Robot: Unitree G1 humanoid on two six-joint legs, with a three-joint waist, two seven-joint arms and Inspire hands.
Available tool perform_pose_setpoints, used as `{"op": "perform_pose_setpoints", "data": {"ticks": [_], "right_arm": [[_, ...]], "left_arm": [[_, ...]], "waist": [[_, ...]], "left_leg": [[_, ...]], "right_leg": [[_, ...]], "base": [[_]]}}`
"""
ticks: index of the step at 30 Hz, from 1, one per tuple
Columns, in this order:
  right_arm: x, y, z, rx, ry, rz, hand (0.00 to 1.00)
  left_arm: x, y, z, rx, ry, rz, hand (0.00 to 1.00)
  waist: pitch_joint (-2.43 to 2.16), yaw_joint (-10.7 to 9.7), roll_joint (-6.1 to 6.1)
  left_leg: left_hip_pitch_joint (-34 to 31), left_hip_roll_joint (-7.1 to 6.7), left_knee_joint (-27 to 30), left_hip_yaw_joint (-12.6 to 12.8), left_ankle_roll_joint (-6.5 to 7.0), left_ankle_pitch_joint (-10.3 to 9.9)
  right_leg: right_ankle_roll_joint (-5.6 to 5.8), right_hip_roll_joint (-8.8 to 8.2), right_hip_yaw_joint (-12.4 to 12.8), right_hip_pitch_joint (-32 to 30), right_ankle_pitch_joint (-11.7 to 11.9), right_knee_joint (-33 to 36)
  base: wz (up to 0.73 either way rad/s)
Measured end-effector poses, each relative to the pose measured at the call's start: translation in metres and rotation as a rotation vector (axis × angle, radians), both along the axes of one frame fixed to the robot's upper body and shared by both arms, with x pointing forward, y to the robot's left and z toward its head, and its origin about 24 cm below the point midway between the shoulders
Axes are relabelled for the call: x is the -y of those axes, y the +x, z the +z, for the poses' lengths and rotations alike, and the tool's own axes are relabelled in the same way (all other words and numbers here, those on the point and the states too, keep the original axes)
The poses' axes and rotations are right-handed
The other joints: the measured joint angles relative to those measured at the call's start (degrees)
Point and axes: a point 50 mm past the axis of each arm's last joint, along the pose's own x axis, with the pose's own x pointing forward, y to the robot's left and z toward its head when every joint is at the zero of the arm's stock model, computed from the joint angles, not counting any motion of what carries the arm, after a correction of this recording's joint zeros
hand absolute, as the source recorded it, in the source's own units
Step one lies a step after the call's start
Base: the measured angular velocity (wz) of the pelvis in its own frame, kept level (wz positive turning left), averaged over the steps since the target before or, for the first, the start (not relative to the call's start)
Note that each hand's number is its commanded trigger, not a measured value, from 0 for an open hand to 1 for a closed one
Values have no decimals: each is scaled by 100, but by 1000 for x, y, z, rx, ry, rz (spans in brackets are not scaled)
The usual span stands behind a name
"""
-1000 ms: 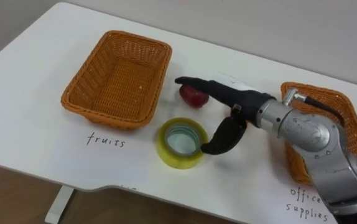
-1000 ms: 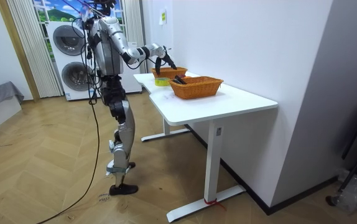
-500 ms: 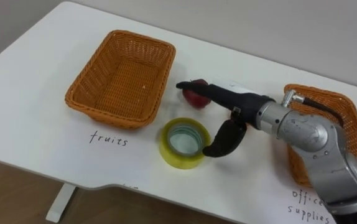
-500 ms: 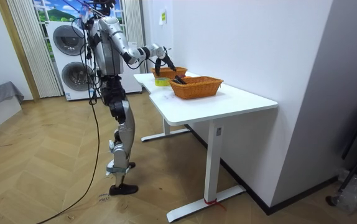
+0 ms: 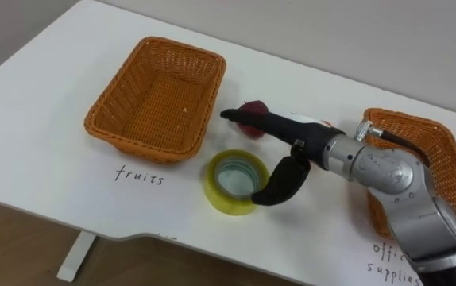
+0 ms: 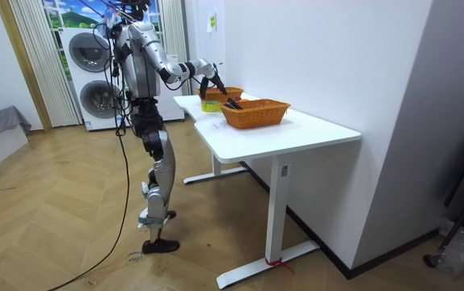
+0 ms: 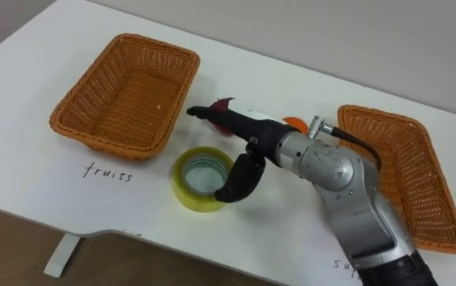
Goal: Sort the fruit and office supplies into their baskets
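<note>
A yellow tape roll (image 5: 232, 183) lies flat on the white table near its front edge. Just behind it sits a small red fruit (image 5: 251, 106), mostly covered by my right hand (image 5: 291, 131). That hand is open: its straight fingers reach left over the fruit, and its thumb hangs down against the roll's right side. The basket labelled fruits (image 5: 158, 99) stands empty at the left. At the right edge stands the office supplies basket (image 5: 419, 139). A small orange thing (image 7: 295, 121) peeks out behind my wrist.
The white table (image 5: 45, 119) has handwritten labels in front of each basket. In the room view I stand at the table's far end (image 6: 187, 101), by two stacked washing machines (image 6: 94, 77), right arm stretched over the table.
My right hand has shifted a little left and lower, so its fingers now cover more of the red fruit. The thumb stays at the tape roll. The view has shifted slightly.
</note>
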Motion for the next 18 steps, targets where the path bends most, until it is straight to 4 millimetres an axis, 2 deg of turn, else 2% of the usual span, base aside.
{"op": "perform_pose_setpoints", "data": {"ticks": [10,18], "right_arm": [[4,5,-7,-40,-11,-29,0],[6,6,-9,-56,-14,-40,0]], "left_arm": [[0,0,0,-17,-14,10,0],[3,-2,-2,-35,-40,10,0]], "waist": [[14,5,33],[-6,30,110]], "left_leg": [[25,3,58,0,0,0],[-3,6,61,0,-1,0]], "right_leg": [[0,-2,-9,6,0,0],[-4,3,-4,0,3,9]], "base": [[0],[0]]}}
